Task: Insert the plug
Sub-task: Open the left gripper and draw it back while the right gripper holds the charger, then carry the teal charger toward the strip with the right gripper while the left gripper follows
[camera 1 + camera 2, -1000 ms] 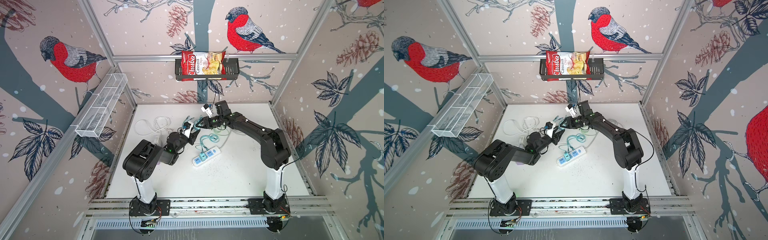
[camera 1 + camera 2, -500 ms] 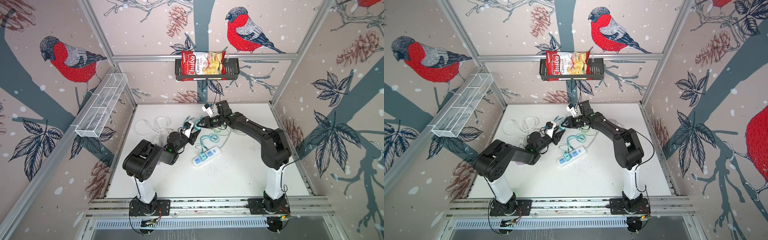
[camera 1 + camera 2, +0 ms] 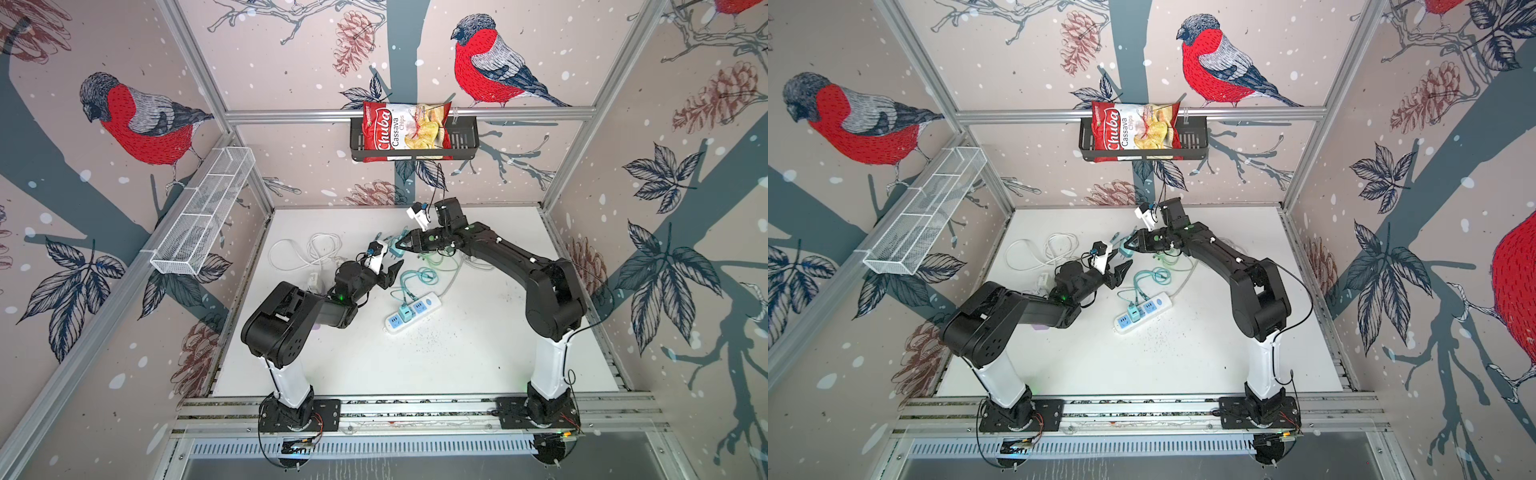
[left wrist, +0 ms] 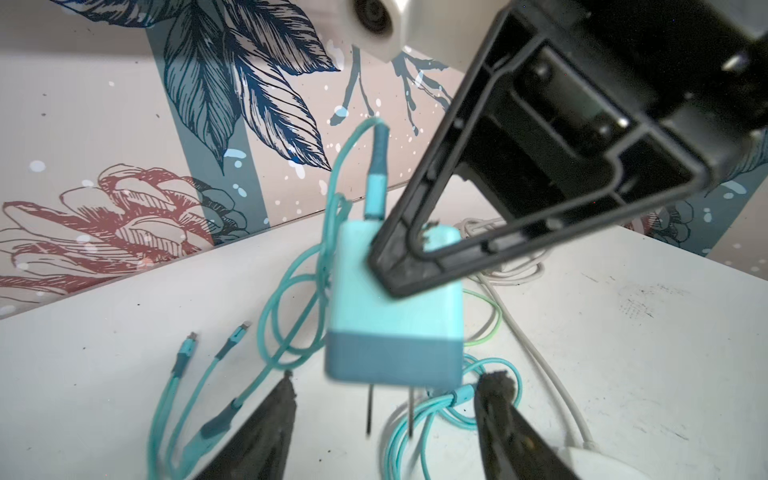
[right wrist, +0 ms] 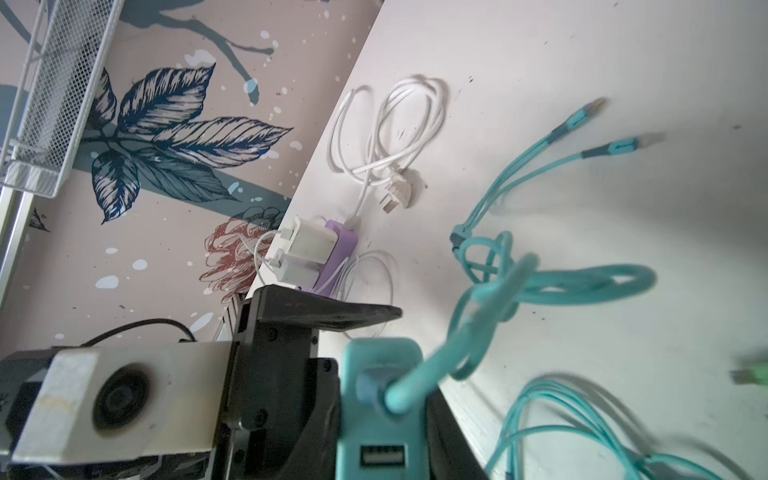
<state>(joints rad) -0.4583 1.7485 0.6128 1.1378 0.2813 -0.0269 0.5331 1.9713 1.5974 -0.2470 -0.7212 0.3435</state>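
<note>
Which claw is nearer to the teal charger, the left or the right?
Right. The right claw is shut on the teal charger near its cable end; the left claw is open at its prong end, not touching it.

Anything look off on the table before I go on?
Yes. The teal charger in the right gripper trails a tangled teal cable that could snag, and dark specks litter the table beside the power strip, which lies askew.

Power strip (image 3: 430,302) at table (image 3: 457,365) centre; chip bag (image 3: 405,131) in basket (image 3: 463,139) behind, higher.
</note>
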